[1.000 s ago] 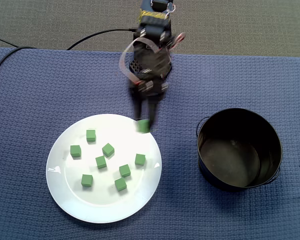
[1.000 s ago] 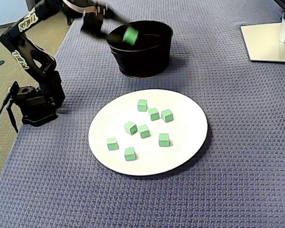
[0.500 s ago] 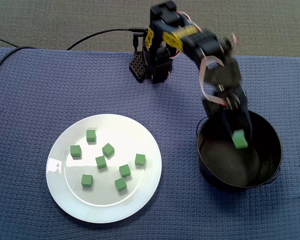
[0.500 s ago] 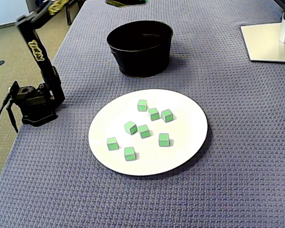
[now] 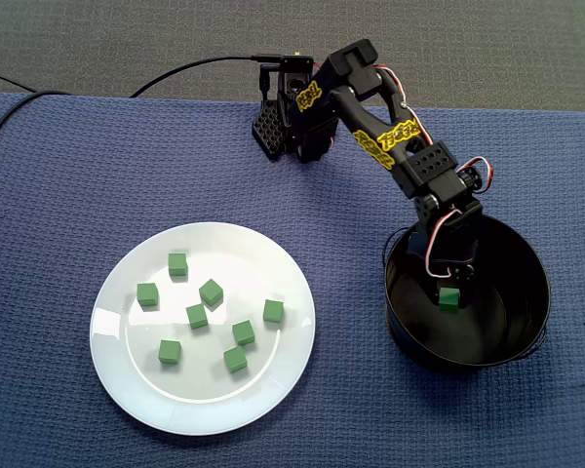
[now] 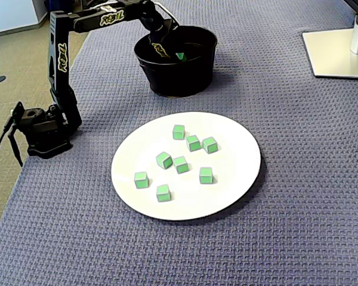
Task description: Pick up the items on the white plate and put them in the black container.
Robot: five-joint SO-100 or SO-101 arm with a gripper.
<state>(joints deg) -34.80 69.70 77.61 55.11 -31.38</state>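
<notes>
Lying nearest: white plate (image 6: pixel 244 173), flat on the cloth-covered bench (image 6: pixel 298 238), well apart from the container.
Plate contents: eight loose cubes (image 6: pixel 180 164), green, scattered about the plate's middle; none stacked, none at the rim.
Arm base: arm base (image 6: pixel 42 128) stands at the bench's left edge in a fixed view, level with the gap between plate and container.
Receptacle: black container (image 6: pixel 179 80), upright, beyond the plate; nothing shows inside it but the cube the arm carries.
End effector: end effector (image 5: pixel 450 291) reaches down inside the container, below its rim; fingers appear clamped on the held cube.
Held cube: held cube (image 5: pixel 450 298), green, at the fingertips, low over the container floor, on the side towards the plate.
Governing relation: the cube hangs straight under the fingertips and within the container walls, so release likely needs only the fingers parting, with no sideways travel.
Step judged: delivery of one cube, release not yet made; eight to go.
Next reach, judged: the plate lies left of the end effector in a fixed view; rightmost cube (image 5: pixel 273 311) is closest.
Farthest: white stand base (image 6: pixel 337 53), clear of the work.
</notes>
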